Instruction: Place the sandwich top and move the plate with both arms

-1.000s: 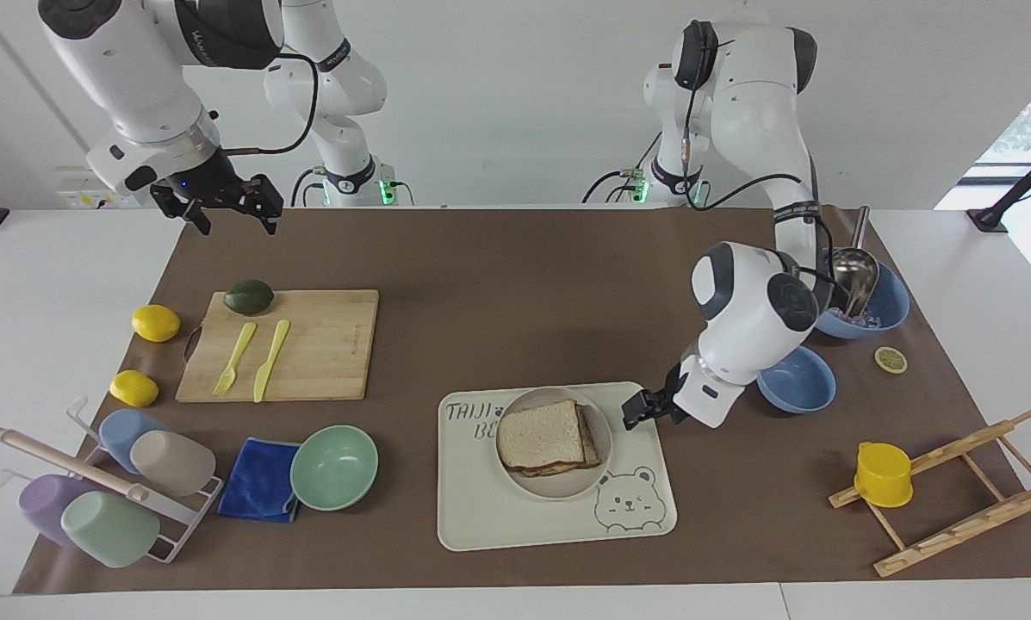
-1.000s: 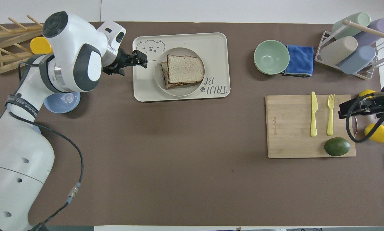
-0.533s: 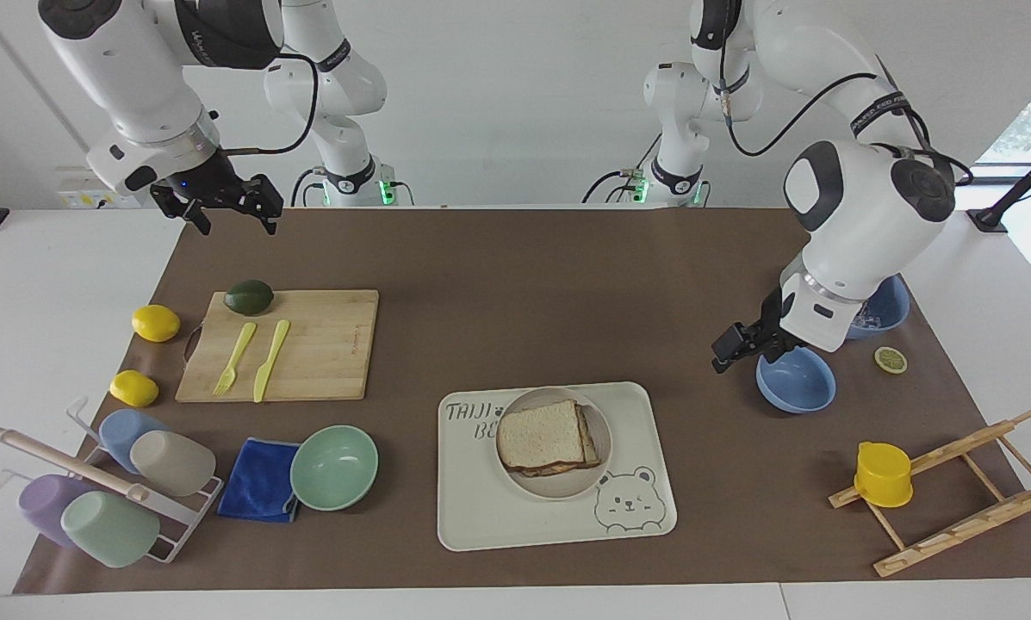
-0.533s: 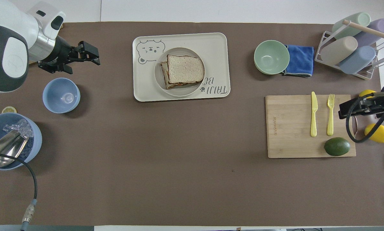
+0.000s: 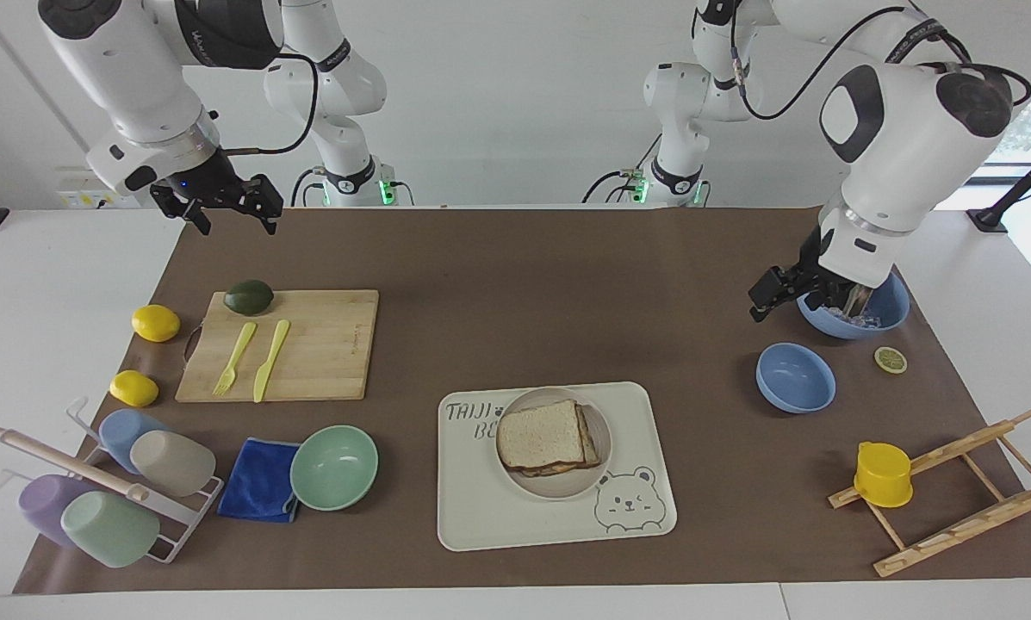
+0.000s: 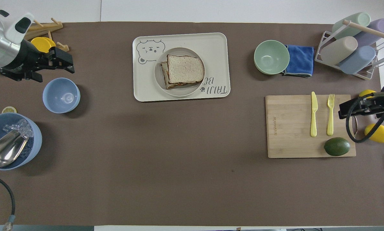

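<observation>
We see the left gripper (image 5: 763,303) up in the air near the left arm's end of the table, over the brown mat beside the big blue bowl (image 5: 855,308) that holds ice and a metal scoop. It holds nothing and touches nothing; its fingers stand wide open. The right gripper (image 5: 231,207) waits in the air over the mat at the right arm's end, close to the cutting board. Its fingers are spread apart and it is empty.

The sandwich top (image 5: 541,435) lies on the sandwich, a little shifted so that the lower slice shows at one side. The sandwich sits on the plate (image 5: 599,415), and the plate rests on the cream tray (image 5: 558,525) with a bear drawing, near the table edge farthest from the robots.

The table is covered by a brown mat (image 6: 179,160), with white wall at the robots' end. A small blue bowl (image 5: 795,377) and a lemon slice (image 5: 891,359) lie near the left gripper. A cutting board (image 5: 326,344) carries an avocado (image 5: 249,297), a yellow fork and a knife.

Compared with half a second ago, the left gripper has moved higher and further toward the left arm's end of the table; one second ago it was beside the plate. The right gripper has not moved.
</observation>
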You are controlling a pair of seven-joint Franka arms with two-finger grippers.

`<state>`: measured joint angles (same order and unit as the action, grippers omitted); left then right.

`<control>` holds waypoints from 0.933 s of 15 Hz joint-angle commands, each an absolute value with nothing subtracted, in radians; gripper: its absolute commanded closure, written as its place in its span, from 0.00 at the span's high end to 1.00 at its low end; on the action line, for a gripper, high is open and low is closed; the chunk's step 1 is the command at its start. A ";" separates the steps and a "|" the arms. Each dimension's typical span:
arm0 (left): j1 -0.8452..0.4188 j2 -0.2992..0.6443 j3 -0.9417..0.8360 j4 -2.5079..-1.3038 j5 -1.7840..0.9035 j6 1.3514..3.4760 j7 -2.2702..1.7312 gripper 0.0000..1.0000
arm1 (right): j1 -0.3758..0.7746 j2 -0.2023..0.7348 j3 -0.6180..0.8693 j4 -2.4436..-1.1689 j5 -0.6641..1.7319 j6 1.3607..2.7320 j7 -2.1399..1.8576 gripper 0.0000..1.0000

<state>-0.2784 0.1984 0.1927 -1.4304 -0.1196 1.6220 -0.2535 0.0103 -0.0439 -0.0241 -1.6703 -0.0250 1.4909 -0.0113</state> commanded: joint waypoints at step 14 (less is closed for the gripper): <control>-0.127 -0.057 -0.011 -1.659 0.038 1.550 -0.083 1.00 | 0.002 -0.058 -0.021 -1.678 -0.015 1.480 -0.023 1.00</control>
